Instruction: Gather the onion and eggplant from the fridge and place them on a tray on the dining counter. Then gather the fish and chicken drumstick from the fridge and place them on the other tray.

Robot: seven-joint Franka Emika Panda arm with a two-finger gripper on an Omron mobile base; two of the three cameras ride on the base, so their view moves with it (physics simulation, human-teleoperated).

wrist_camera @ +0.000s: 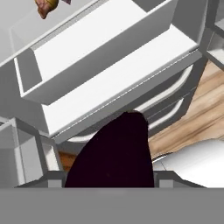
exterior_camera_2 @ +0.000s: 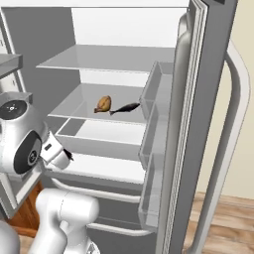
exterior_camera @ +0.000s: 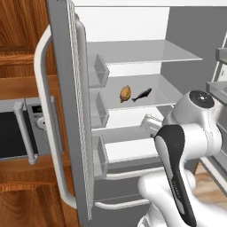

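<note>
The hand (wrist_camera: pixel 109 177) pinches the eggplant (wrist_camera: pixel 114 151), whose long axis points toward 12 o'clock in the hand view, tip toward the fridge drawer (wrist_camera: pixel 100 52).

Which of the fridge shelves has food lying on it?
The middle glass shelf: a chicken drumstick and a dark fish lie on it side by side. The top shelf above holds nothing.

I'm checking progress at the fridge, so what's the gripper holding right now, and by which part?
The gripper holds the eggplant, a dark purple thing rising between its fingers in the hand view. Which part of it is clamped cannot be told; the contact is hidden.
</note>
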